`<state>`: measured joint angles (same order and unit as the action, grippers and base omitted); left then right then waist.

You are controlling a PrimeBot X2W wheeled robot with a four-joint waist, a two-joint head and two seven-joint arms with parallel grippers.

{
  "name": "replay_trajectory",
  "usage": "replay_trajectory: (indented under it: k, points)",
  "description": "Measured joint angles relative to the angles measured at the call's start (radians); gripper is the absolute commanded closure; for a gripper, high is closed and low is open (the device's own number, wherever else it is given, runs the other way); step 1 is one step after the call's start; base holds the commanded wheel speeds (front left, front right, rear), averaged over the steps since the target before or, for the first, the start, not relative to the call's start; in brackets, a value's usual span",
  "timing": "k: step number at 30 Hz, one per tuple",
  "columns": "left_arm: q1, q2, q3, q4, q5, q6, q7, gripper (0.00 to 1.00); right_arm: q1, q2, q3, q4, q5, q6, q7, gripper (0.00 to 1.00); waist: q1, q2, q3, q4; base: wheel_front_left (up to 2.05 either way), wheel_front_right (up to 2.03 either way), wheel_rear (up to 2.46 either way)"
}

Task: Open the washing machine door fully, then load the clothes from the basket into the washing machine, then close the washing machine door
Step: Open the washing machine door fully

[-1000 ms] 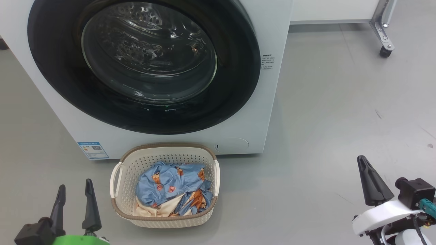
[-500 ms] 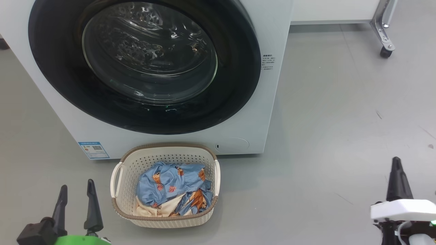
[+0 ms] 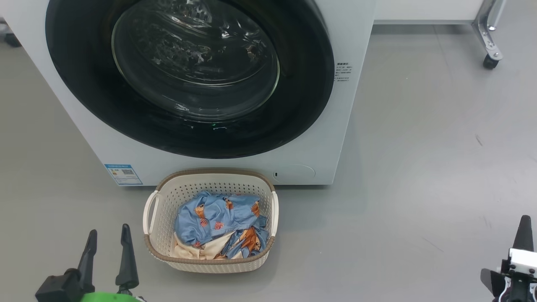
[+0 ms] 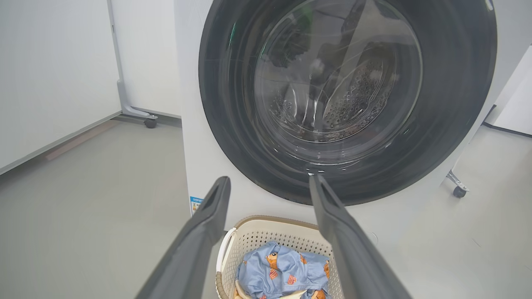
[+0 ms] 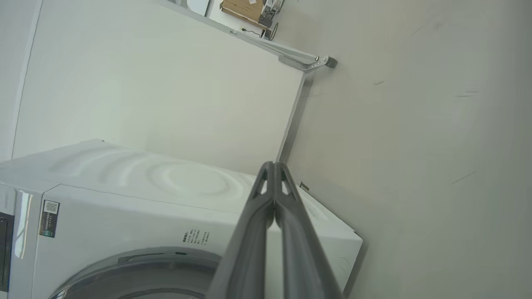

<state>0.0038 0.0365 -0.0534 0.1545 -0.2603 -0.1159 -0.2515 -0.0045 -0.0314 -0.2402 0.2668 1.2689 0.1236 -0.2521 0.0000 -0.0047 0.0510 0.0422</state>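
The white washing machine (image 3: 314, 138) stands ahead with its glossy black round door (image 3: 188, 75) shut against the front. On the floor just before it sits the cream basket (image 3: 209, 262) with a brown rim, holding light-blue printed clothes (image 3: 218, 218) over a cream piece. My left gripper (image 3: 108, 237) is open at the lower left, to the left of the basket, nothing between its fingers. In the left wrist view the gripper (image 4: 269, 179) points at the door (image 4: 457, 104) above the basket (image 4: 257, 238). My right gripper (image 3: 524, 226) is shut at the lower right, far from the machine. In the right wrist view its tips (image 5: 274, 164) are pressed together.
A white panel on a metal leg with a caster (image 3: 488, 63) stands at the back right. A blue sticker (image 3: 123, 174) marks the machine's lower left corner. Open grey floor (image 3: 419, 167) lies to the right of the machine.
The head camera has shifted, moving the whole scene right and up. My right arm has dropped toward the lower right corner and turned. The left gripper stays open.
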Motion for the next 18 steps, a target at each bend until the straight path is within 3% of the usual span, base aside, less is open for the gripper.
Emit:
replay_trajectory:
  k: [6,18]
  points:
    - [0.0,0.0,-0.014,-0.009,0.0,0.0,0.0,0.0,-0.03,-0.007,-0.04,0.0,0.174,0.0,0.067,1.0,0.0,0.0,0.024,0.015,0.0,0.0,0.0]
    - [-0.002,0.0,-0.026,-0.05,-0.008,0.0,0.0,0.0,-0.127,-0.137,-0.12,-0.007,0.369,0.0,0.259,1.0,0.0,0.0,0.1,0.036,0.0,0.0,0.0]
